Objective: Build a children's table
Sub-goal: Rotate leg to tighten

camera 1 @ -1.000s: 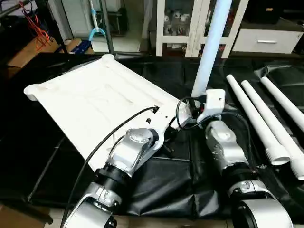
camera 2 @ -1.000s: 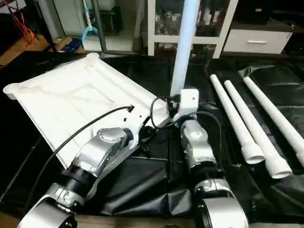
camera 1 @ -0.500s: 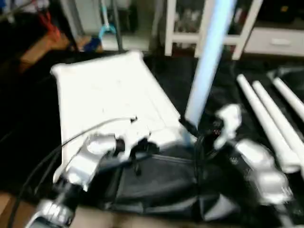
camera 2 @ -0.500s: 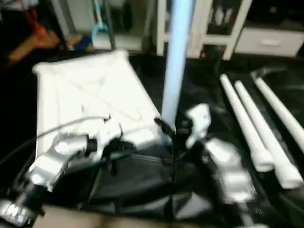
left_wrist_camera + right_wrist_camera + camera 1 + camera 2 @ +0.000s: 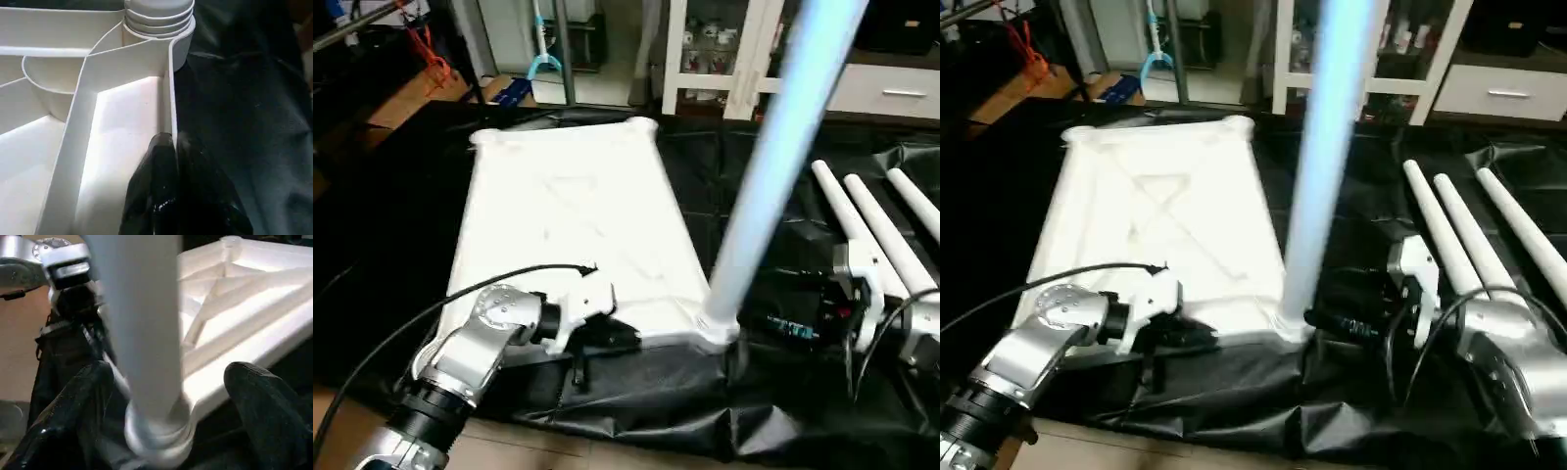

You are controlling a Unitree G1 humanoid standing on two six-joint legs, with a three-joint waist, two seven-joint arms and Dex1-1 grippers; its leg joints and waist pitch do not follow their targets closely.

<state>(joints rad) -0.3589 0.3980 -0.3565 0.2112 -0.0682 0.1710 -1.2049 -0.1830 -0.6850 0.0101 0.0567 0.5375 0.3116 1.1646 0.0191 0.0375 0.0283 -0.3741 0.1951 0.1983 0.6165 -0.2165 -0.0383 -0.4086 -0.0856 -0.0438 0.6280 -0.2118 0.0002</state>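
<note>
With the top (image 5: 573, 220) lying underside up on the black sheet (image 5: 705, 411) and one leg (image 5: 773, 166) standing in its near corner socket, I keep the left gripper (image 5: 171, 147) pinched on the rim and the right gripper (image 5: 166, 396) spread clear around the leg before regripping.

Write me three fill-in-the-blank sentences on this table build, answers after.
1. The number of loose legs lying on the black sheet is ____.
2. The upright leg stands in a ____ socket of the top.
3. The left gripper is shut on the top's ____, while the right gripper stands open around the upright leg.

Answers: three; corner; rim
</note>
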